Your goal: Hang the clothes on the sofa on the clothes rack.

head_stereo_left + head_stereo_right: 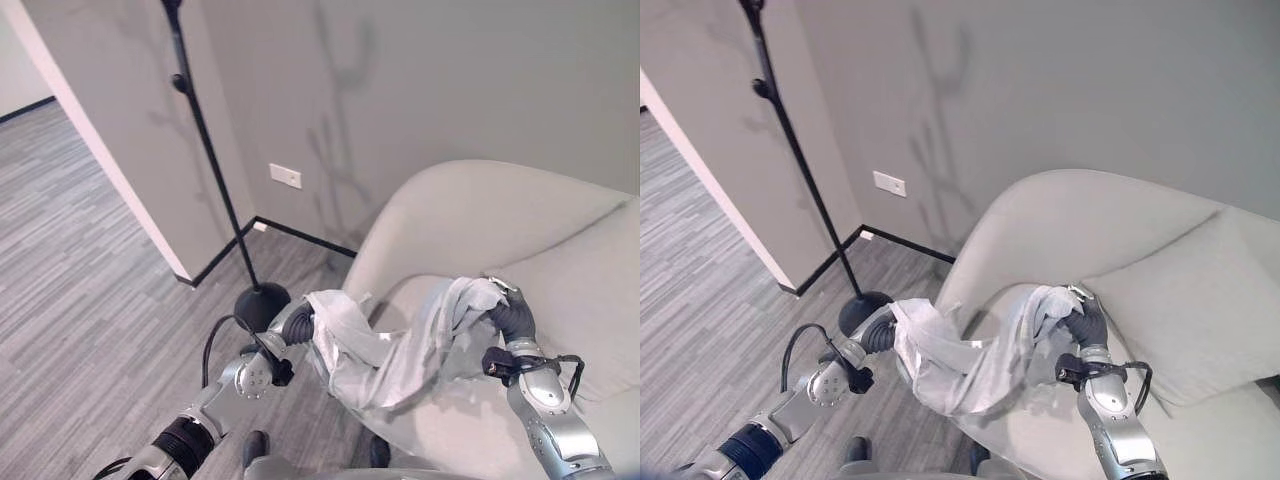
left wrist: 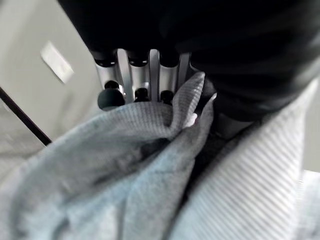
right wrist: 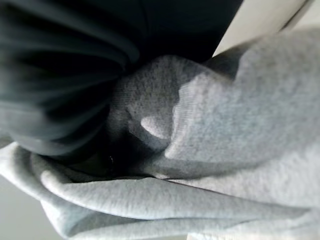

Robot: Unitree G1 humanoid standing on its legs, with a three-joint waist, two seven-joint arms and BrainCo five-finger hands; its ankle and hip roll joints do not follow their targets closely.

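Note:
A light grey garment [image 1: 385, 355] hangs in a sagging band between my two hands, above the front left part of the pale sofa [image 1: 480, 215]. My left hand [image 1: 298, 325] holds one bunched end off the sofa's left edge. In the left wrist view its fingers [image 2: 135, 82] press the cloth [image 2: 125, 165] against the thumb. My right hand [image 1: 512, 318] is raised over the seat with the other end draped over and gripped in it; the cloth [image 3: 225, 150] covers its fingers in the right wrist view. The black clothes rack [image 1: 210, 160] stands to the left, its round base [image 1: 262, 300] just beyond my left hand.
The rack stands on grey plank flooring in a wall corner, below a white wall outlet [image 1: 285, 176]. A projecting wall edge [image 1: 110, 160] lies left of it. A large pale cushion [image 1: 590, 290] leans on the sofa's back at the right.

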